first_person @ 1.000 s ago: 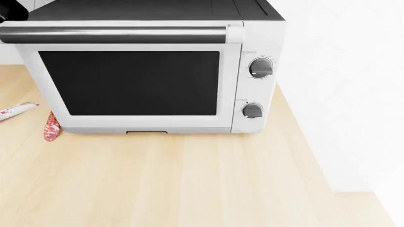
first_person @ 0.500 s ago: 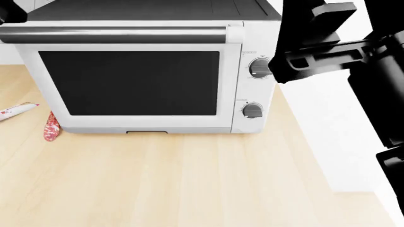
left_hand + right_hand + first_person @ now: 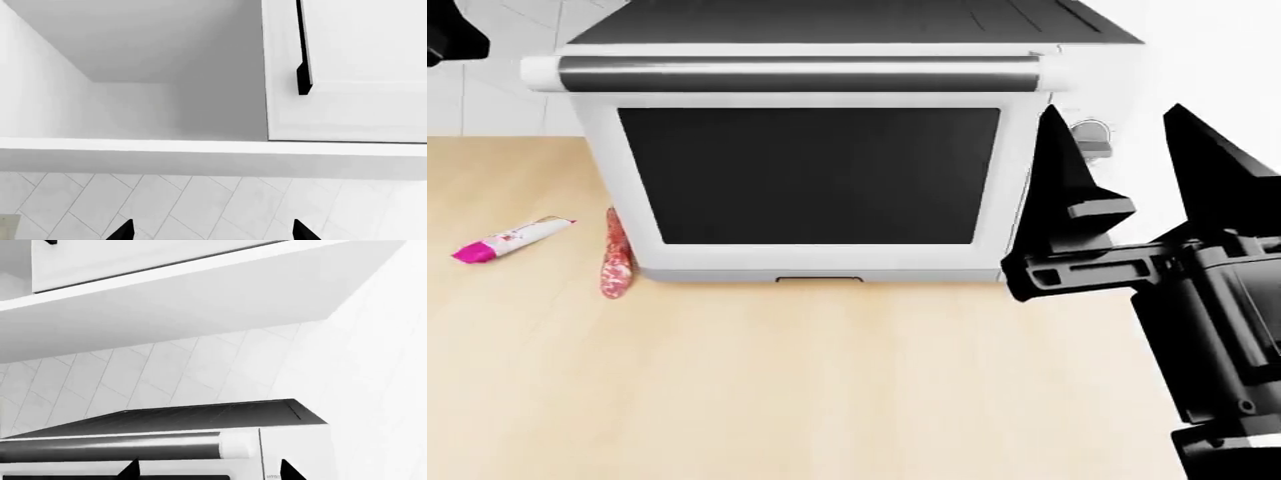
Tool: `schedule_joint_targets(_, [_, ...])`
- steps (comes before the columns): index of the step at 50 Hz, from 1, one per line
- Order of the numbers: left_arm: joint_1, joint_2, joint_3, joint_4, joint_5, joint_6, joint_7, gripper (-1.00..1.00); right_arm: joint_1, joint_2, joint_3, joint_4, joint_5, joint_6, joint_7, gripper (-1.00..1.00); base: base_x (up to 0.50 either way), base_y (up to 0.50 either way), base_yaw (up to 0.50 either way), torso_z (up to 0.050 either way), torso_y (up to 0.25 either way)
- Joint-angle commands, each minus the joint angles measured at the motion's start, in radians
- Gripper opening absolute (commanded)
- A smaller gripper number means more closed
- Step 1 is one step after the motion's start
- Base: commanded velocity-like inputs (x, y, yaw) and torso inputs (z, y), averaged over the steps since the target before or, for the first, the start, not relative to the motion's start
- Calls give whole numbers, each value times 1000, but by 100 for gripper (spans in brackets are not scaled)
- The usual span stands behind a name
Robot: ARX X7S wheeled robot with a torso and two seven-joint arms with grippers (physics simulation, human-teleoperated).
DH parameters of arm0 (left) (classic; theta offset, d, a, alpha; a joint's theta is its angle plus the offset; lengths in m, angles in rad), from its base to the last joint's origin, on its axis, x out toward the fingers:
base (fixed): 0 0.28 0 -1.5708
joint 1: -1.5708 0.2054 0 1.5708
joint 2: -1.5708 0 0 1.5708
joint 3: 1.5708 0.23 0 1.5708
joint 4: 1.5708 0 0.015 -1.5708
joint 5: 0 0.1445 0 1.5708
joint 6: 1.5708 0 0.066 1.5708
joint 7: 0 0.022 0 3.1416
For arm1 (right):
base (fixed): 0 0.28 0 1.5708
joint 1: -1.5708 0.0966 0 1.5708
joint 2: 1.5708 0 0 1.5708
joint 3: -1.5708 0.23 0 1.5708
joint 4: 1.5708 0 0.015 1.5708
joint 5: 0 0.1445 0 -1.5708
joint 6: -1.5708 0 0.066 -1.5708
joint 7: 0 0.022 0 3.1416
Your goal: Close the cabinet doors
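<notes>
On the wooden counter we see, at the far left, a pink-and-white tube lying flat, then a red sausage just beside the left foot of the toaster oven, whose dark glass door is closed. At the right of the head view our right tool rises in front of the oven's control panel, arm angled upward, its two pointed fingers spread apart and holding nothing. The left tool is raised toward the wall cabinet; only its two fingertips show, parted and empty. The cabinet's left bay stands open, its interior bare, while the door beside it, with a black handle, is closed.
</notes>
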Motion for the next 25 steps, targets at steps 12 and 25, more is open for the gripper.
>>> schedule_joint_targets(12, [7, -8, 3, 3, 1, 10, -5, 100, -69, 12, 4, -13, -40, -33, -20, 100, 0, 500, 0, 0, 0])
schedule_joint_targets(25, [16, -8, 7, 3, 14, 19, 5, 100, -66, 21, -13, -12, -41, -43, -15, 100, 0, 500, 0, 0, 0])
